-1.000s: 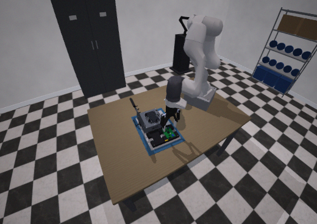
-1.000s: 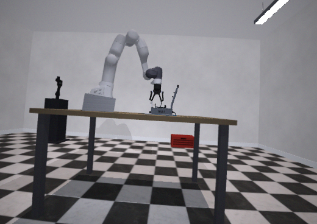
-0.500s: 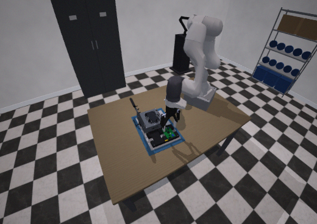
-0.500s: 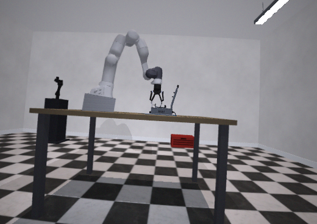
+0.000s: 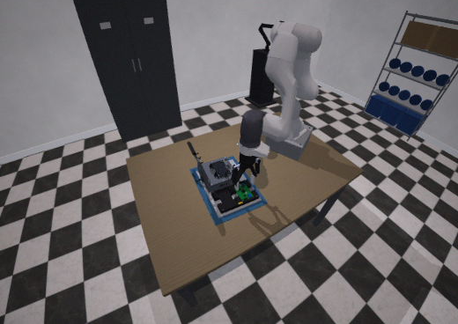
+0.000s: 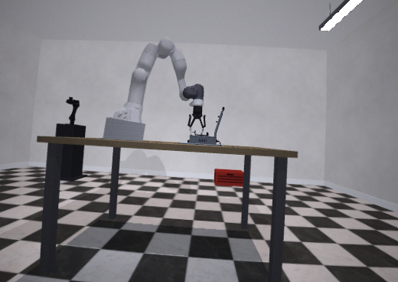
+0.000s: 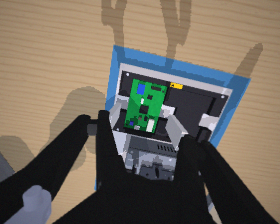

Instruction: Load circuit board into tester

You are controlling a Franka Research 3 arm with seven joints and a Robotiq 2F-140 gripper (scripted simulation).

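The green circuit board [image 5: 246, 195] [image 7: 145, 104] lies component side up in the black tray [image 5: 225, 204] [image 7: 192, 107], at the tray's end nearest the arm's base. Its white connector [image 7: 150, 125] is at the end facing the tester. The grey tester [image 5: 216, 178] [image 6: 203, 139] [image 7: 152, 153] stands next to the tray on a blue mat [image 5: 220, 221] [image 7: 232, 84], with its lid [image 5: 194, 152] [image 6: 219, 122] standing open and upright. My gripper [image 5: 247, 179] [image 6: 197, 130] [image 7: 144, 115] is open and empty. It hangs a short way above the board with its fingers pointing down.
The arm's grey base block [image 5: 296, 147] [image 6: 124, 129] stands on the wooden table [image 5: 176, 245] [image 6: 161, 145] behind the mat. A yellow mark [image 7: 176, 86] is on the tray's rim. A red toolbox [image 6: 229, 177] lies on the floor beyond the table.
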